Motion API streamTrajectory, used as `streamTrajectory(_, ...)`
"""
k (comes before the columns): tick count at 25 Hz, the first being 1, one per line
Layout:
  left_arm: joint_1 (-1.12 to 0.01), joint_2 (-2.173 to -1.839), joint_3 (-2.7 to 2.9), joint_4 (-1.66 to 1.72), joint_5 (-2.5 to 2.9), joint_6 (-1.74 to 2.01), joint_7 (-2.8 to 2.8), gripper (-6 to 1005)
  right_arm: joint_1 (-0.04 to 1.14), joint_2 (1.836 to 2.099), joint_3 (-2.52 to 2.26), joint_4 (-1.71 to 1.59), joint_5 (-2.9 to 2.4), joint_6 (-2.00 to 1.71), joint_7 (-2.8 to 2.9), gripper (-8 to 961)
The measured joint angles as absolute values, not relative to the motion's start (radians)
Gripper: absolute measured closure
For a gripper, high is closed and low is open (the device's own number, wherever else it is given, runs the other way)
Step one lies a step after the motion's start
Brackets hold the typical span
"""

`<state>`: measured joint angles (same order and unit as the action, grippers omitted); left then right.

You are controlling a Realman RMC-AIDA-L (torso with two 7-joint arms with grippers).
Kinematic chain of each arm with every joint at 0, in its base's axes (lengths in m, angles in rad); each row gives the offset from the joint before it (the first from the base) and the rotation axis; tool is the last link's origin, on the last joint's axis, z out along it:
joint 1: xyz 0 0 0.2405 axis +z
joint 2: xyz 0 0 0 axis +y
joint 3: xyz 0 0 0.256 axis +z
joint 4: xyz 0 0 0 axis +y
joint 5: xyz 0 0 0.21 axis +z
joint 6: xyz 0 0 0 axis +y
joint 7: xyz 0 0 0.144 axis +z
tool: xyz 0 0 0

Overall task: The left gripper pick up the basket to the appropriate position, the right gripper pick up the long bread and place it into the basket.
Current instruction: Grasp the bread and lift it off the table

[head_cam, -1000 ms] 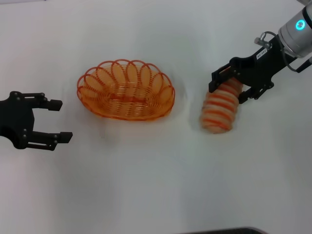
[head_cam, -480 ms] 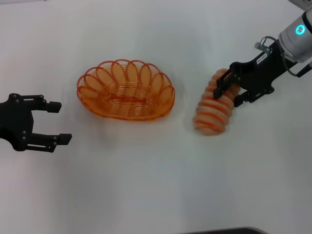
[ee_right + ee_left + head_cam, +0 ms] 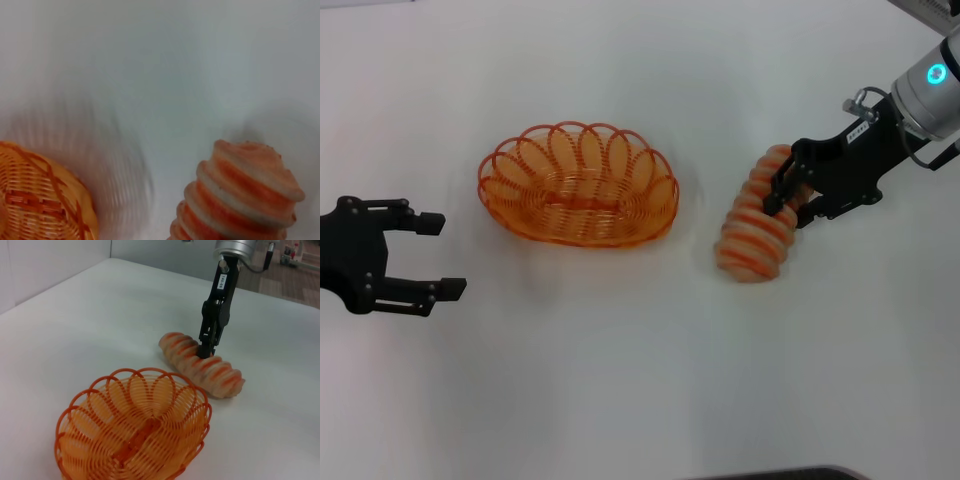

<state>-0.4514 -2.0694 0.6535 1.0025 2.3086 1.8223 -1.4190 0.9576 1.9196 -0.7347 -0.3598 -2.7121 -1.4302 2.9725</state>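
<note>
The orange wire basket (image 3: 570,228) stands on the white table, left of centre, with nothing in it. My left gripper (image 3: 442,255) is open at the far left, a hand's width from the basket's end and not touching it. To the right of the basket lies the long bread (image 3: 752,235), pale tan with orange-red stripes and set at a slant. My right gripper (image 3: 788,202) is shut on its far upper part. In the left wrist view the basket (image 3: 90,450) is close, with the long bread (image 3: 202,371) and the right gripper (image 3: 206,347) beyond it. The right wrist view shows the bread's end (image 3: 240,200) and the basket's edge (image 3: 45,210).
The white table (image 3: 640,380) stretches bare around the basket and bread. A dark edge (image 3: 780,474) shows at the front of the head view. In the left wrist view a floor and room lie past the table's far edge (image 3: 280,295).
My right gripper has nudged the long bread leftward, closer to the basket, and the loaf has turned a little. The left gripper and the basket have stayed put.
</note>
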Motion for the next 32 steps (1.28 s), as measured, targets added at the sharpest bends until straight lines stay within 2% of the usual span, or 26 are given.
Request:
streamTrajectory(3, -0.448, -2.070, 0.654, 1.003, 2.309, 1.822, -1.419, 159, 0.955, 1.916, -0.734, -0.360, -2.713, -1.433, 2.975, 530)
streamTrajectory(14, -0.447, -2.071, 0.653, 1.005, 2.309, 1.822, -1.419, 163, 0.945, 1.913, -0.739, -0.361, -2.717, -1.427, 2.988, 318)
streamTrajectory(19, -0.450, -2.071, 0.653, 1.005, 2.309, 1.822, -1.419, 163, 0.945, 1.913, -0.740, -0.369, -2.718, -1.419, 2.988, 334)
streamTrajectory(22, -0.451, -2.071, 0.653, 1.005, 2.309, 1.822, -1.419, 164, 0.945, 1.912, -0.741, -0.373, -2.719, -1.417, 2.989, 506)
streamTrajectory(27, -0.452, -2.071, 0.652, 1.005, 2.309, 1.820, -1.420, 164, 0.944, 1.911, -0.741, -0.383, -2.719, -1.405, 2.985, 570)
streamTrajectory(32, -0.452, -2.071, 0.646, 1.005, 2.309, 1.819, -1.421, 164, 0.925, 1.923, -0.742, -0.450, -2.719, -1.408, 2.973, 613)
